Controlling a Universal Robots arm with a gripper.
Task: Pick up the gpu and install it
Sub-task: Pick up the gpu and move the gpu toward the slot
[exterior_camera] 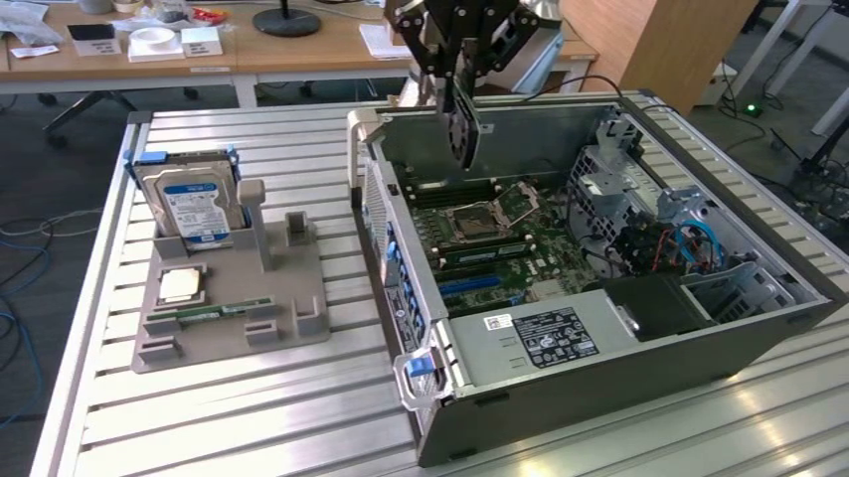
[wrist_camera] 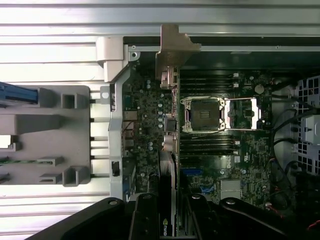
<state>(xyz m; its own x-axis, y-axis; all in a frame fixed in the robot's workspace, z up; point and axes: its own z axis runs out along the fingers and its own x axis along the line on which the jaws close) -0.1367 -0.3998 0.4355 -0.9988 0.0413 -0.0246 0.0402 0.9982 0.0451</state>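
The hand point(exterior_camera: 464, 65) was clenched on the gpu point(exterior_camera: 462, 124) — card hung edge-down above the open case point(exterior_camera: 743, 333), toward the far edge of the bench point(exterior_camera: 239, 397) — likely so its connector faced the motherboard point(exterior_camera: 491, 234) slots below.

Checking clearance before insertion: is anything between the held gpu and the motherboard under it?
Nothing visible. The gripper holds the gpu upright above the open case. Under it is the motherboard, beside the CPU socket. The cables sit toward the exterior view's right, apart from the card.
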